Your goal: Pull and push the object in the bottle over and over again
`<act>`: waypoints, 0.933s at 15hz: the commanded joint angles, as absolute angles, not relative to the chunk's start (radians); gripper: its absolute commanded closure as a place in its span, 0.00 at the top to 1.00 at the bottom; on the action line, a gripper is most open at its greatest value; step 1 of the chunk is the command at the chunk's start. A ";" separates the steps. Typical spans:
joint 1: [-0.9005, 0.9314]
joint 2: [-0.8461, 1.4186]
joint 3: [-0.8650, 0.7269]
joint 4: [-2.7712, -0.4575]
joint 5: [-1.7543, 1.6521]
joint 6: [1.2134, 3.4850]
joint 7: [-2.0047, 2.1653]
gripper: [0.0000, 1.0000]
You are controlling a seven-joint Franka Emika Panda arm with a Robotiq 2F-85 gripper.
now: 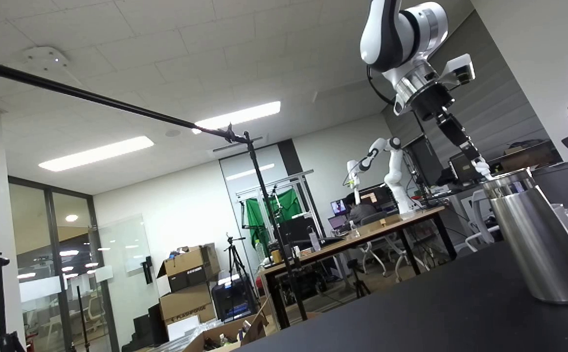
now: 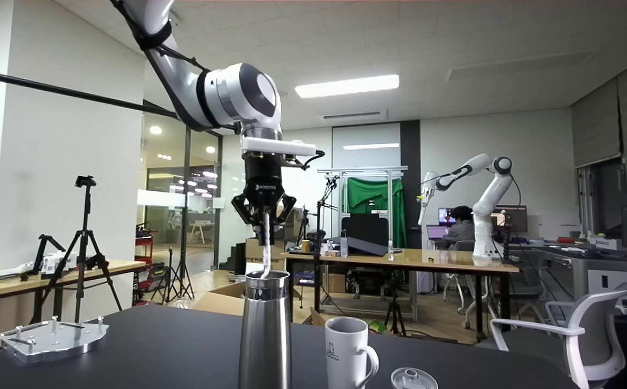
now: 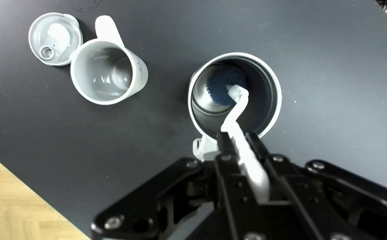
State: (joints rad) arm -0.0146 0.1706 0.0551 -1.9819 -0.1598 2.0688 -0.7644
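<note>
Directly below the pincer (image 2: 266, 237), the metal bottle (image 2: 265, 346) is standing upright on the dark table (image 2: 167, 356), its long axis running vertical, its mouth facing up at the pincer. The pincer is gripping a brush (image 2: 267, 249) by its white twisted handle, clamping it from both sides! That handle is running steeply down from it, kinking near the rim and leading into the bottle. Now the wrist view is revealing what both exterior views are hiding: the blue bristly head (image 3: 225, 80) is sitting down inside, under the pincer. Off to one side of the pincer, a white mug (image 3: 140, 73) is standing, a translucent lid (image 3: 55, 41) lying just beside it. Only an exterior view is catching the metal plate (image 2: 48, 343), lying farther from the pincer.
</note>
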 commanded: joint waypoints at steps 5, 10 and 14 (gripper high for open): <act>-0.030 0.077 0.041 -2.031 -0.105 2.055 -0.833 0.04; -0.021 0.007 0.036 -2.024 -0.113 2.057 -0.848 0.04; -0.011 -0.031 0.033 -2.015 -0.114 2.054 -0.870 0.04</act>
